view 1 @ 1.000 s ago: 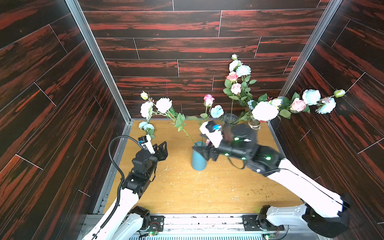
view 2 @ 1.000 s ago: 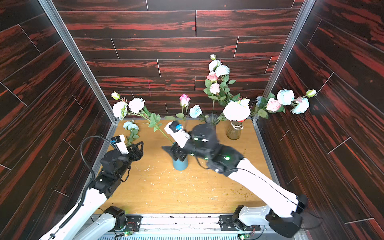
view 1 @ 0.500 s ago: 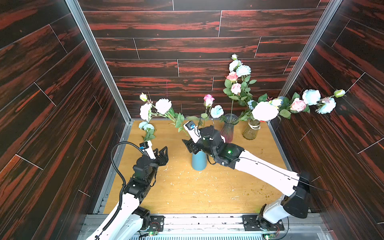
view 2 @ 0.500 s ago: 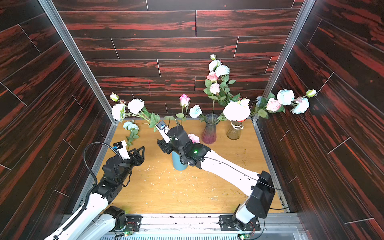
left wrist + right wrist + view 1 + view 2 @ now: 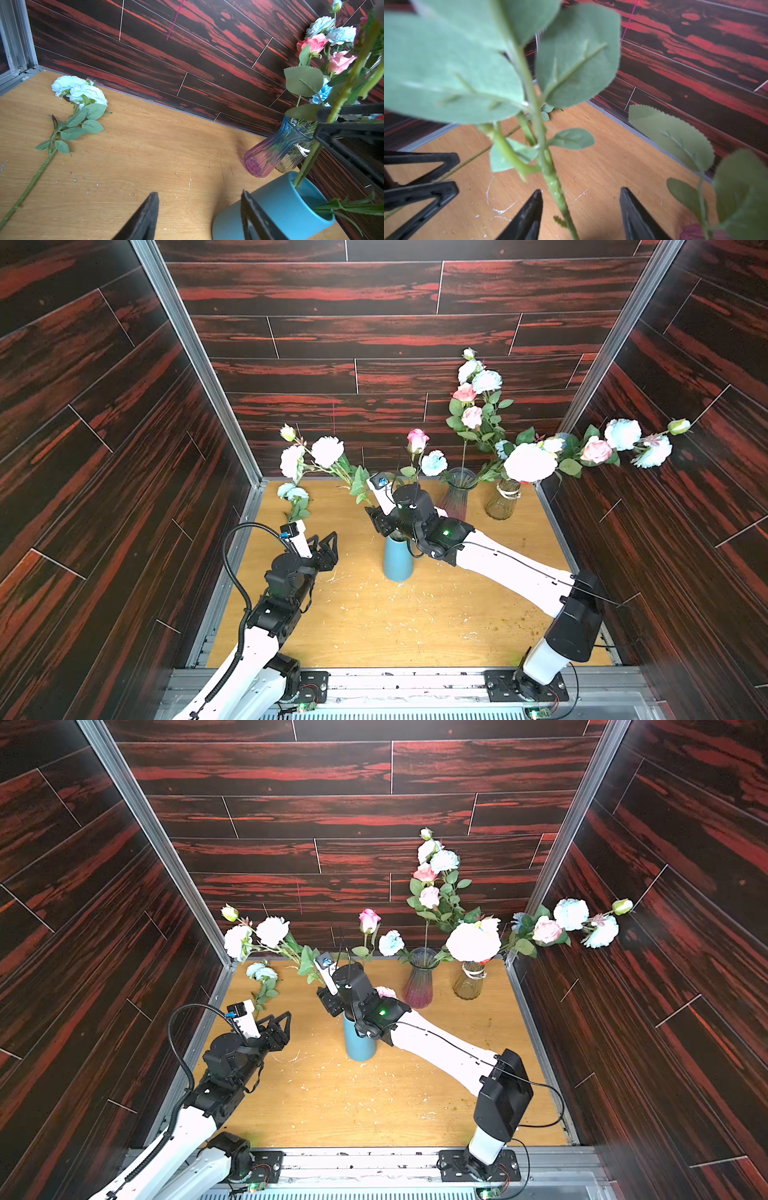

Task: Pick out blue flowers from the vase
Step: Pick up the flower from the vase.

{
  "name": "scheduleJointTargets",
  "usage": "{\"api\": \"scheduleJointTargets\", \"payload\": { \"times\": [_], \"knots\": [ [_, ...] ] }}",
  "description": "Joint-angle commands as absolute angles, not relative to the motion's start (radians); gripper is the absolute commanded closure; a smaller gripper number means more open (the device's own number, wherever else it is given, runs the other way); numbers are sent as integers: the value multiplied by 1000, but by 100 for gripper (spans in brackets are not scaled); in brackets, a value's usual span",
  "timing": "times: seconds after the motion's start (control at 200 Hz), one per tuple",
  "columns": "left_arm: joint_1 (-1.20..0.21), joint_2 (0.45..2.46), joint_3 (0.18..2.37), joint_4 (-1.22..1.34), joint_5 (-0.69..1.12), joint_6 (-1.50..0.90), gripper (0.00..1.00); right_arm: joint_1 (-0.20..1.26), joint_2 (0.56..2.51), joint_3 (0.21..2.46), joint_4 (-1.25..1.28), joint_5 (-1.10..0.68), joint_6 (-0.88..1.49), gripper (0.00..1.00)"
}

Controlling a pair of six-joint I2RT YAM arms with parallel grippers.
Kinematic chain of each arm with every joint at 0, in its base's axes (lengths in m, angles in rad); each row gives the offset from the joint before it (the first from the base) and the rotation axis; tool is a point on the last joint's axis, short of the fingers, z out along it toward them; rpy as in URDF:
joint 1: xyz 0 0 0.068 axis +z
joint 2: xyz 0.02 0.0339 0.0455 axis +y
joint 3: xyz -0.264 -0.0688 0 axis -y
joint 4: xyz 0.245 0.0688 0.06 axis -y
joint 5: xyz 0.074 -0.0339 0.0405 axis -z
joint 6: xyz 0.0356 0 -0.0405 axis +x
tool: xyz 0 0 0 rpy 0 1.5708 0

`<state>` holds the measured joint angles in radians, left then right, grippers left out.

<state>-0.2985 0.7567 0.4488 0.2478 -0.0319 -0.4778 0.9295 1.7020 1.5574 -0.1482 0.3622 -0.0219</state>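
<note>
Right gripper (image 5: 580, 190) now astride blurred stem (image 5: 554, 187)

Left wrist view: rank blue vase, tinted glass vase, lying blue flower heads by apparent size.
1. blue vase, nearest the camera, so inflated
2. tinted glass vase
3. lying blue flower heads

Left gripper (image 5: 199, 216) with jaws apart, nothing between them, wooden table (image 5: 145, 149) beneath. At ten o'clock from it, one blue flower (image 5: 80, 91) flat on the table, stem trailing back. At three o'clock, blue vase (image 5: 276, 209), partly behind one finger. Past it, tinted glass vase (image 5: 274, 151). Right gripper (image 5: 327, 123) straddling a green stem (image 5: 309, 162) above the blue vase.
</note>
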Motion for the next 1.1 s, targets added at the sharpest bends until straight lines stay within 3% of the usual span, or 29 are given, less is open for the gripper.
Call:
{"api": "scheduleJointTargets", "payload": {
  "times": [0.0,0.256,0.531,1.092],
  "knots": [
    [-302,737,437,275,-22,-460,35,921,1723,1591,-130,369,-6,49],
    [-302,736,436,280,-13,-456,35,919,1729,1597,-140,355,-7,77],
    [-301,739,436,284,-9,-455,35,919,1676,1581,-138,347,-25,92],
    [-303,783,460,281,30,-452,35,919,1562,1604,-173,318,-44,98]
  ]
}}
